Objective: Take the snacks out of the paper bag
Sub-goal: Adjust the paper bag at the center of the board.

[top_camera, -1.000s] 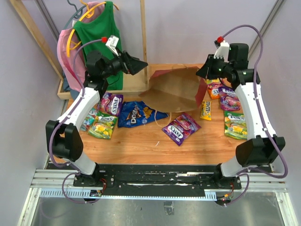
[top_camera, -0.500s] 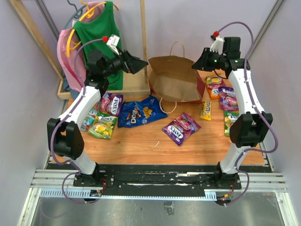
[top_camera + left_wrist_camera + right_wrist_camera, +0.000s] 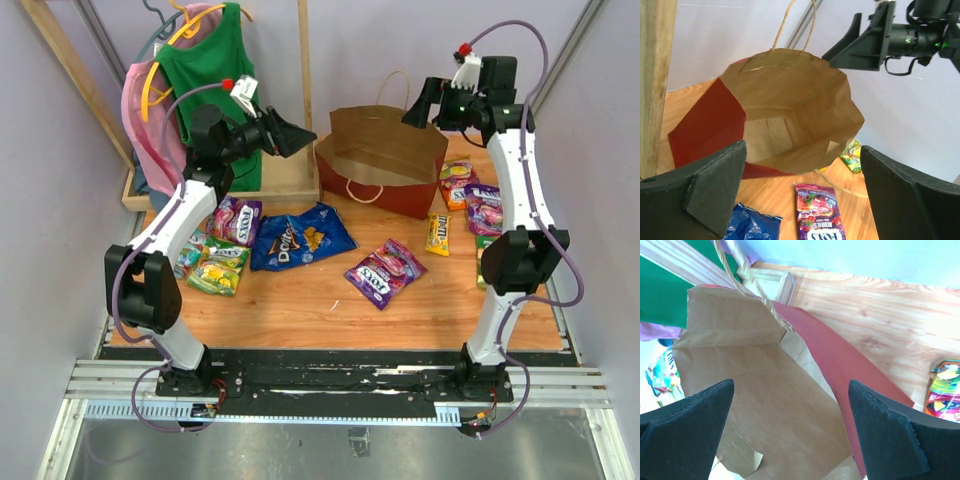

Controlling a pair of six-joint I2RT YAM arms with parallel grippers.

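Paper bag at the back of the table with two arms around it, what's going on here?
Both arms hover at the red paper bag, which sits with its mouth open. The left gripper is at its left and the right gripper by its far right rim, both with jaws open and holding nothing. The left wrist view shows no packet inside. A Doritos bag, a purple candy bag and other snacks lie on the table.

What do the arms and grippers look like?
The left arm and right arm: white links with black joints, a lilac cable looping along each, a red-tipped white module at the wrist. The left gripper and right gripper: matte black, broad wedge-shaped fingers.
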